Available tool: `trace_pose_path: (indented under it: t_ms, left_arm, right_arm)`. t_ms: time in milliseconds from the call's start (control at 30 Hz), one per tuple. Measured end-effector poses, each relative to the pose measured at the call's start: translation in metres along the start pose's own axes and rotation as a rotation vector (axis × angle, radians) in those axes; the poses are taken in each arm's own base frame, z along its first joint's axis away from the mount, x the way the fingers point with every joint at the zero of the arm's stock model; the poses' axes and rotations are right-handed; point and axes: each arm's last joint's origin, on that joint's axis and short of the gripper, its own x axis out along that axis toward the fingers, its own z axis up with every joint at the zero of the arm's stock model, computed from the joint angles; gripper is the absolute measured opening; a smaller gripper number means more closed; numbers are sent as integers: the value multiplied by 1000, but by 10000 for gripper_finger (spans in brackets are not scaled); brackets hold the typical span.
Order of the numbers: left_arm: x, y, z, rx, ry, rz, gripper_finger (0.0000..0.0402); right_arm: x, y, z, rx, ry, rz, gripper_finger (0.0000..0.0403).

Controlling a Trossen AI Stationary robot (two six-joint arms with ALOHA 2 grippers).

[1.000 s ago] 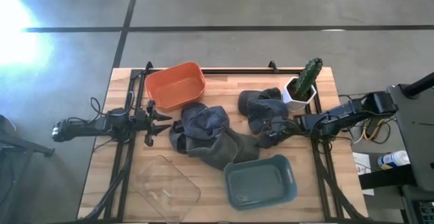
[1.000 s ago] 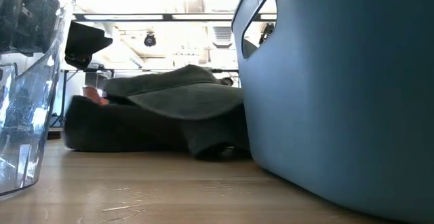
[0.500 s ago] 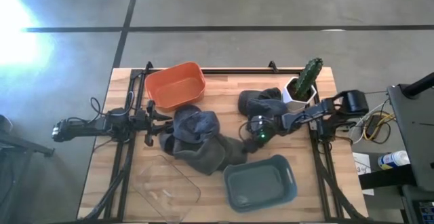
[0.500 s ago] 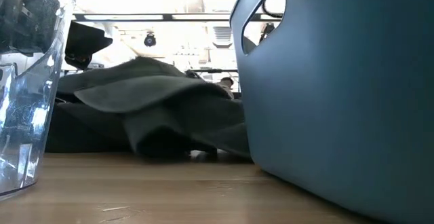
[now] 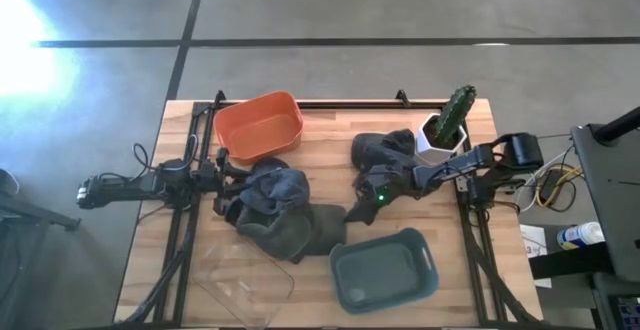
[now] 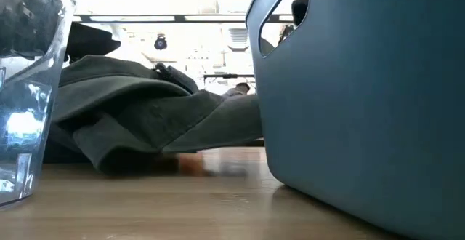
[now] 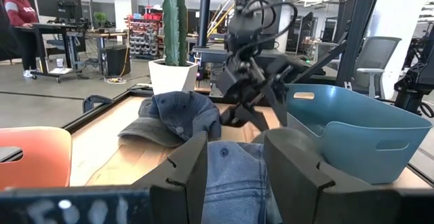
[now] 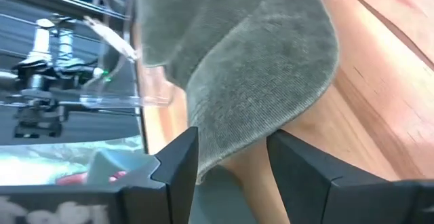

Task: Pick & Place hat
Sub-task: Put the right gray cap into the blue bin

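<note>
Hat (image 8: 251,68) of grey ribbed corduroy drapes between the right gripper's (image 8: 230,159) spread dark fingers.

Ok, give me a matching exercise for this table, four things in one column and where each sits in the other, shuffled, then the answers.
Things:
1. orange bin
2. blue bin
3. clear container
4. potted cactus

Places, as the high view shows the table:
A. near edge, right of centre
B. far right corner
C. far edge, left of centre
D. near left part

Pairs: 1-C, 2-A, 3-D, 4-B
</note>
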Motion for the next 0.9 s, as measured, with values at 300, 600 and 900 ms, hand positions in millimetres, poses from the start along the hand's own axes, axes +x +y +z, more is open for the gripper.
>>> trace_pose_path:
  t_ms: [300, 600, 900]
  left_arm:
    - [0, 0, 0, 0, 6, 0, 140]
    - [0, 0, -1, 0, 6, 0, 140]
    - [1, 0, -1, 0, 8, 1, 140]
  right_arm:
    - [6, -13, -6, 95, 45, -73, 169]
    - [26, -30, -7, 202, 80, -136, 207]
    - [43, -27, 2, 179, 118, -108, 221]
